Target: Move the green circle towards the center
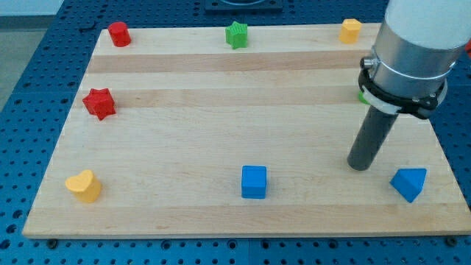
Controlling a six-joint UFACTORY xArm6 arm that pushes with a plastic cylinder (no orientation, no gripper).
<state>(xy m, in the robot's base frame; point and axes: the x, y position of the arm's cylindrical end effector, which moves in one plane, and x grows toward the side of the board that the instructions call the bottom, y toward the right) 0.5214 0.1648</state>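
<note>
My tip point(360, 165) rests bare on the board point(221, 140), holding nothing. The arm hides the green circle point(362, 96) except a sliver.

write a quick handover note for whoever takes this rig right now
My tip rests on the board at the view's right, just left of the blue triangle.
The green circle is almost wholly hidden behind the arm; only a green sliver shows near the right edge.
Done: nothing that shows; the circle is far from the centre.
Left: get the tip to the circle's right side and push it leftward to the centre.
</note>
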